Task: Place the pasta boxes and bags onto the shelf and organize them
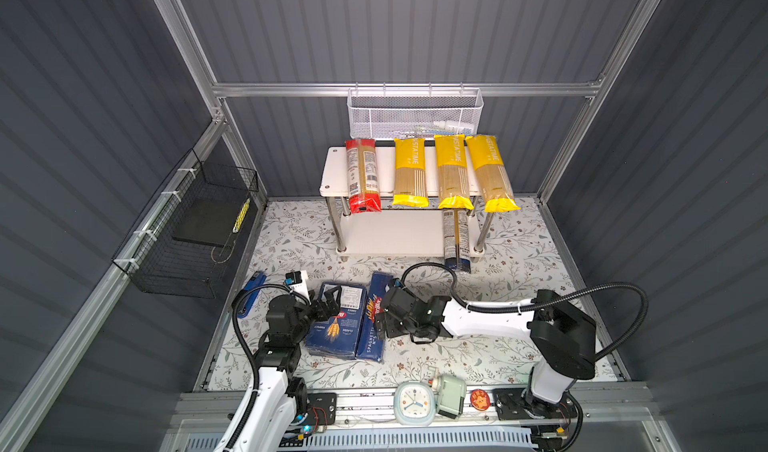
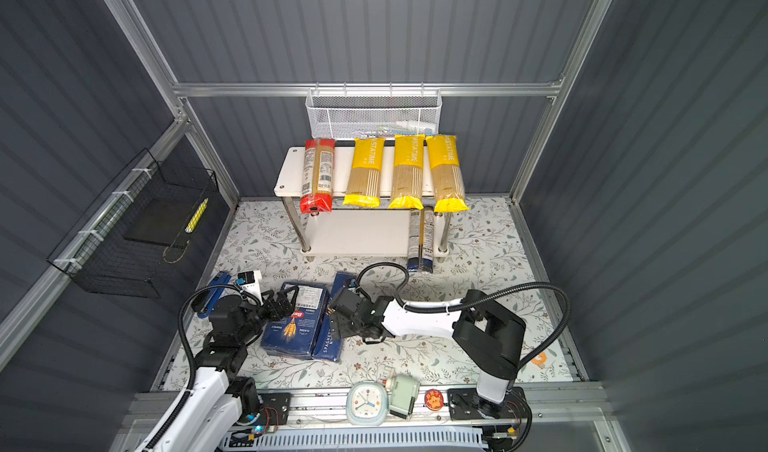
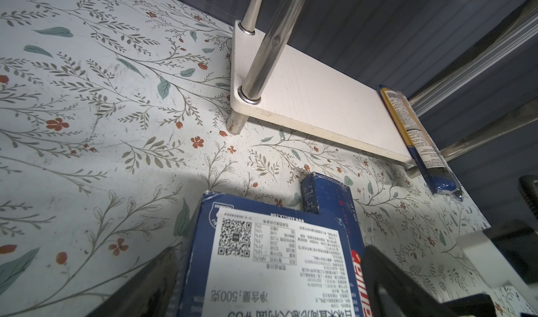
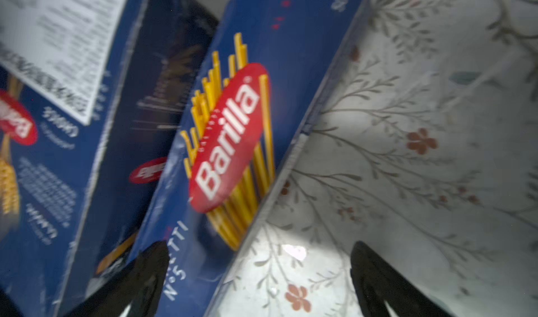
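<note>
1. 2 grippers down low at the front of the table (image 1: pixel 519 263), over the 2 boxes. Right gripper (image 4: pixel 260 244): jaws spread wide, straddling a long edge of the narrow box (image 1: pixel 371 340), gripping nothing.
2. Left gripper (image 3: pixel 270 250): fingers apart above the wide box (image 1: pixel 334 329) (white label facing up). Merely poised over it, not pinching it.
3. Lying flat and just beside each other, both boxes, well apart from the shelf (image 1: pixel 332 171). So 0 of 2 boxes shelved.
4. Already on the upper board: red-ended pack (image 1: pixel 363 176) and 3 yellow packs (image 1: pixel 451 171), in a row, near ends overhanging the front edge.
5. On the lower board, at its right end: dark-ended pack (image 1: pixel 456 240), likewise poking past the front edge.
6. By this look, 5 of 7 items placed. Left to do: carry the 2 boxes to the shelf (the bare stretch of lower board seems the likely spot), then perhaps push the overhanging bags back.
</note>
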`<state>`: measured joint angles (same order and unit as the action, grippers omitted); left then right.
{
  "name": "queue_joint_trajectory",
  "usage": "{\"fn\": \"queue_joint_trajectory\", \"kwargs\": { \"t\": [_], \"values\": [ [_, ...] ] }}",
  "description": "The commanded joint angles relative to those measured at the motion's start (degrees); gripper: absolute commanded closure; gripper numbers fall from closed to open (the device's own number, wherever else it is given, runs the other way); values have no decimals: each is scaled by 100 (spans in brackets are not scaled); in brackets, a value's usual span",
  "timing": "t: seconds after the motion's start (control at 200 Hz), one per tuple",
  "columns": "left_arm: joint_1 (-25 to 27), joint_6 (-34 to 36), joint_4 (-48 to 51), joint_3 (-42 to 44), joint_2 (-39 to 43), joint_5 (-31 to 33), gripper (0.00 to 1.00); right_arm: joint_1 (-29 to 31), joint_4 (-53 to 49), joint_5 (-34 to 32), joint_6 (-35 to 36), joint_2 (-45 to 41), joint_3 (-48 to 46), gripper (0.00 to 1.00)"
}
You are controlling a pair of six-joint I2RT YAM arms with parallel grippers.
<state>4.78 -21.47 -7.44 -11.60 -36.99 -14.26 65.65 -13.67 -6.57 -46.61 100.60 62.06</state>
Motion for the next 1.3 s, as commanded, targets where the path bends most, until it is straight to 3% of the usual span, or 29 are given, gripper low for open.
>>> {"fn": "queue_joint_trajectory", "kwargs": {
  "t": [0.0,0.455,1.296],
  "values": [
    [-38,25,-91,61,61,-77,1,71,-214,-121,-154,370,396,1],
    [-38,28,-95,61,61,-79,1,61,-1510,-528,37,1099,1051,1],
    [-38,29,-108,61,34,-88,1,-501,-2057,-890,176,-346,-42,1]
  ]
}}
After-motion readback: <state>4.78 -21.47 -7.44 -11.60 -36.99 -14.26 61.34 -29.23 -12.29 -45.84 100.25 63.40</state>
